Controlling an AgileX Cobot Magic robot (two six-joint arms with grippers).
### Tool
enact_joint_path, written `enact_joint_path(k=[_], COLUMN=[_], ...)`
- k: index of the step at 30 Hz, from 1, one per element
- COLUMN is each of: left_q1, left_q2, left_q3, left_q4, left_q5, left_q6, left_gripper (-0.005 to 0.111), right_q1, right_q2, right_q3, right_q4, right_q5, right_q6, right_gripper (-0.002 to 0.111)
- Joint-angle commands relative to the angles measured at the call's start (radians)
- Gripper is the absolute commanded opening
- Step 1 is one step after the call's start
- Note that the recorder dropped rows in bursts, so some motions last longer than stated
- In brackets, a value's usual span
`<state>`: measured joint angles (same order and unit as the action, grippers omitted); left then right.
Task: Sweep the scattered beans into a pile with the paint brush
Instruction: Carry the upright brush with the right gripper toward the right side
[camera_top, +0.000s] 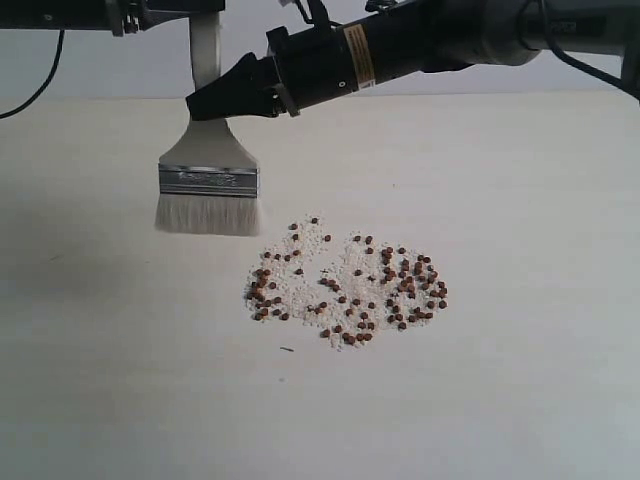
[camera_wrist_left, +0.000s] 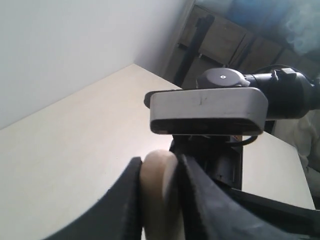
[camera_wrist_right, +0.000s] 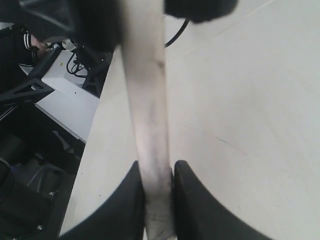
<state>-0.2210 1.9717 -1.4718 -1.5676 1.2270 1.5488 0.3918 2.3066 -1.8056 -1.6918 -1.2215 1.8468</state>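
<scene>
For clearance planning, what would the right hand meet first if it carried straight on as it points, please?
Beyond the wide pale-wooden-handled paint brush it grips, the right hand likely meets only bare cream table; depth unclear.

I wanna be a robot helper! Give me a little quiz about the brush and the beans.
1. True or false: the brush hangs with its bristles down.
2. Which fingers grip its handle? A) left fingers only B) right fingers only C) both
3. Fill in: in the exterior view, the beans lie to the brush's ____.
Key: 1 true; 2 C; 3 right.
</scene>
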Motion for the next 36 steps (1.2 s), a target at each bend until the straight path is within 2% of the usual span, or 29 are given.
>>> enact_joint_path(k=[1, 8, 10, 21, 36], left_q1=[0.001, 0.001, 0.001, 0.001, 0.001], left_q2=[-0.005, -0.005, -0.005, -0.005, -0.005], left_q3=[0.004, 0.004, 0.004, 0.004, 0.004], left_q4=[-0.006, -0.017, -0.022, -0.039, -0.05], left_q5=[-0.006, -0.006, -0.006, -0.006, -0.006], left_q6=[0.033, 0.029, 0.029, 0.037, 0.037], left_gripper=[0.0, 0.0, 0.0, 0.0, 0.0], right_q1=[-0.002, -0.009, -0.01, -0.01, -0.042], right_q2=[-0.015, -0.015, -0.015, -0.015, -0.015], right_q3=[0.004, 0.004, 0.004, 0.004, 0.004], right_q4=[0.012, 0.074, 0.106, 0.178, 0.243], right_q5=[0.0, 0.0, 0.0, 0.0, 0.0], right_q6=[0.004, -0.069, -0.093, -0.204, -0.212], right_gripper=[0.003, 0.036, 0.04, 0.041, 0.04])
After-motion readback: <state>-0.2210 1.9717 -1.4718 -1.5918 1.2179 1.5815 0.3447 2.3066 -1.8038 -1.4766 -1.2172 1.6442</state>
